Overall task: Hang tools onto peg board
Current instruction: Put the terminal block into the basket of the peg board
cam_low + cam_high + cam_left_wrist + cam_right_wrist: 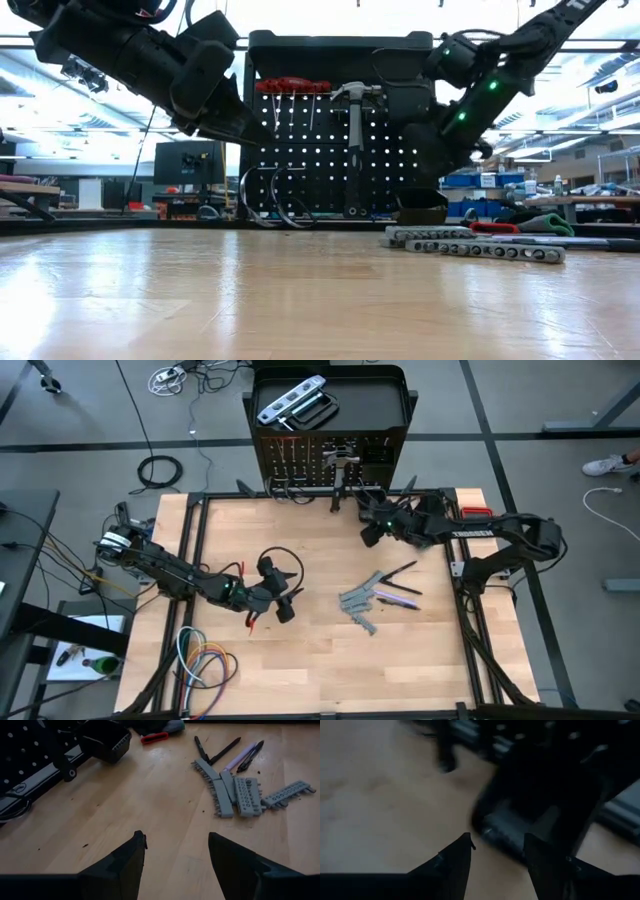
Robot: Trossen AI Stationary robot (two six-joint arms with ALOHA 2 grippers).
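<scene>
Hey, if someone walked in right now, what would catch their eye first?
Probably the black upright peg board at the table's far edge, with a steel hammer and red-handled screwdrivers hanging on it. The right gripper hovers open just in front of it. Grey bit holders lie right of centre on the light wooden tabletop.

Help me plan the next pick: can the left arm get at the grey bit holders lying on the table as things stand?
Probably yes. The left gripper is open and empty, facing the grey bit holders across bare tabletop. Nothing lies between them; the right gripper is off by the peg board.
</scene>
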